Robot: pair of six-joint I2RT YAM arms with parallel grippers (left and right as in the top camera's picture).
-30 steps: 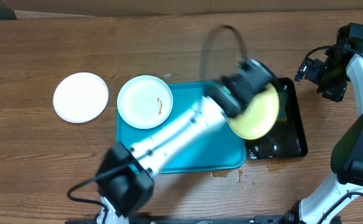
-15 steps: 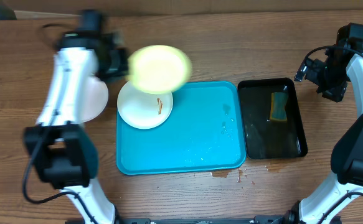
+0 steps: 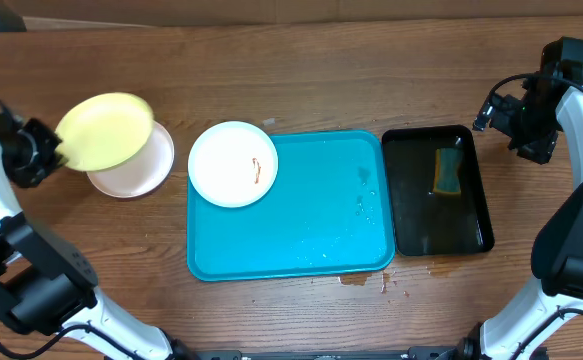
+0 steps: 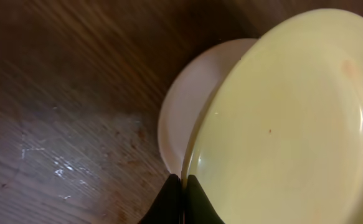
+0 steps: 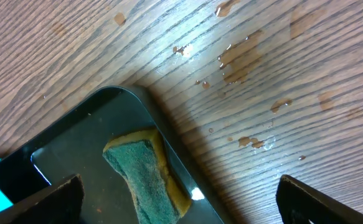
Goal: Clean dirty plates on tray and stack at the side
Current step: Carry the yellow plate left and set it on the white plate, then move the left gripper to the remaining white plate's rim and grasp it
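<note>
The left pincer (image 4: pixel 182 190) is clamped together on the rim of the pale yellow plate (image 3: pixel 104 130) and holds it tilted above the surface (image 3: pixel 301 80), well to the left of the turquoise tray (image 3: pixel 301 230). Below it, also left of the tray, a white plate (image 3: pixel 136 172) lies flat on the surface. The yellow plate overlaps it only in part, offset away from the tray. A second white plate (image 3: pixel 233 163), marked with a brown smear (image 3: pixel 257 168), rests on the tray's far-left corner and overhangs the rim. The right pincer (image 5: pixel 181 202) stands with jaws wide apart, holding nothing, to the right of the tray, past the black tray (image 3: pixel 411 210) that contains the sponge (image 3: pixel 448 170). Hazards: release at the present offset would probably land the yellow plate half on the white one, so that it tips or slides onto the wood. Release from height with the plate tilted risks an edge strike and rebound. The rim grip is narrow and the plate shows a glossy sheen, possibly water, so a fast swing could let it pivot or slip. Centre and level the plate before opening.
</note>
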